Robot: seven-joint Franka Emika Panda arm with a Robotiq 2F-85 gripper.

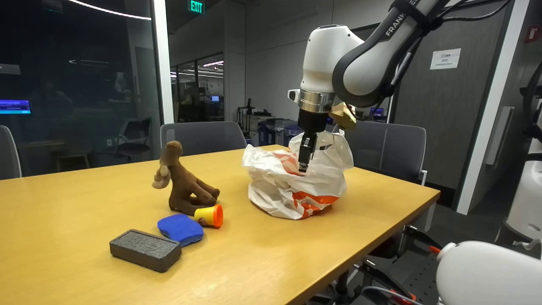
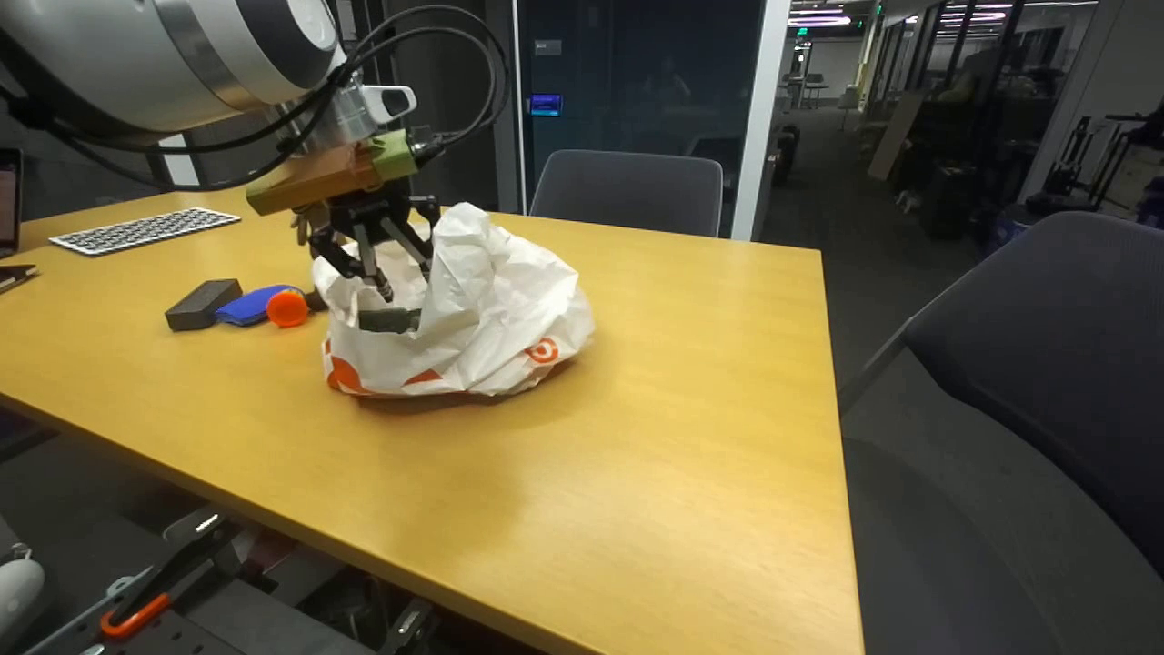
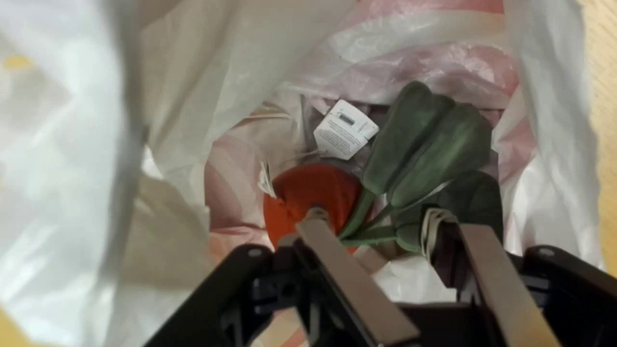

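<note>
Hanging in the mouth of a crumpled white plastic bag, a robot's claw points downward with its two fingers parted, a gap plain between the tips. Below it inside the bag, as seen from the wrist, lie a rounded red-orange item and a cluster of green leaves on slim stems, beside a white printed tag; whether a fingertip touches the leaves cannot be told. The bag, marked with red patches and a bullseye logo, slumps on a yellow-brown worktop beneath the white robot arm, its cables looping overhead in an exterior view. Well apart from the bag in an exterior view, a brown stuffed animal sits upright, and a yellow container with an orange end rests on its side at the toy's feet. Near it lie a blue sponge-like pad and, just beside that, a dark gray block. A white keyboard and the edge of a laptop share the surface. Gray chairs stand around it, and a green exit sign glows in the background.
</note>
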